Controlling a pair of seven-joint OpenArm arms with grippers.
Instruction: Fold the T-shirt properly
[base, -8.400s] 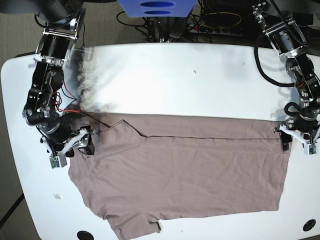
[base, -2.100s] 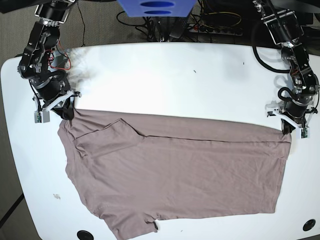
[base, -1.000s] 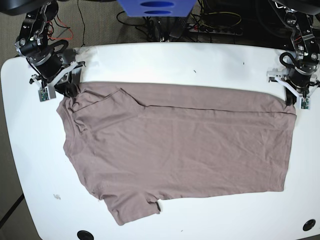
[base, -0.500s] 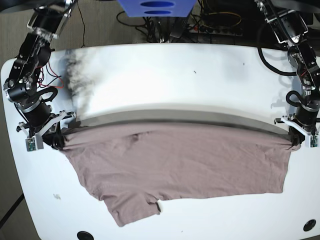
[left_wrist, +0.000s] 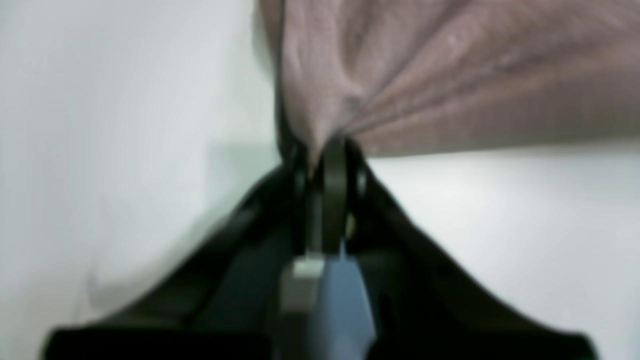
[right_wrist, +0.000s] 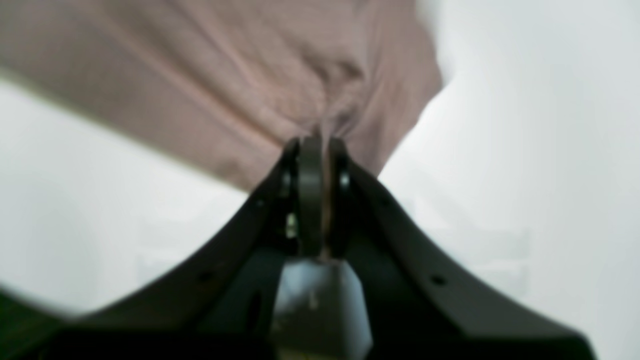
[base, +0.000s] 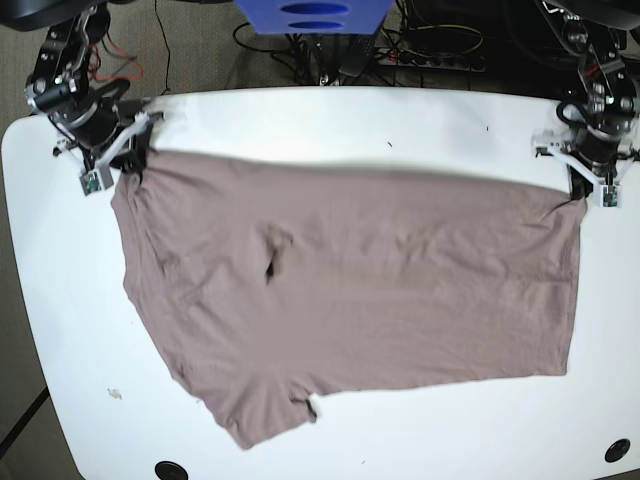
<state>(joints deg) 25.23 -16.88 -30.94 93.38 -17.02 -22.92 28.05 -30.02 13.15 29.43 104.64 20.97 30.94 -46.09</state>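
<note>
Across the far half of the white surface (base: 320, 125) the T-shirt (base: 350, 300) lies spread, its long axis running side to side between the two arms, with the rest of the cloth trailing toward the near edge. Each far corner is pinched: the left pincer (base: 588, 190), on the base view's right, is clenched on one far corner, and the right pincer (base: 128, 158), on that view's left, is clenched on the other. Both wrist views confirm it, cloth bunching straight into the closed jaws. So the shirt lies wholly on the near side of both pincers, and neither arm is nearer than the other; they sit level at the far edge, wrists angled down toward the surface. A small pucker (base: 273, 262) shows mid-cloth. Any fold would likely carry that held edge toward the near hem.
</note>
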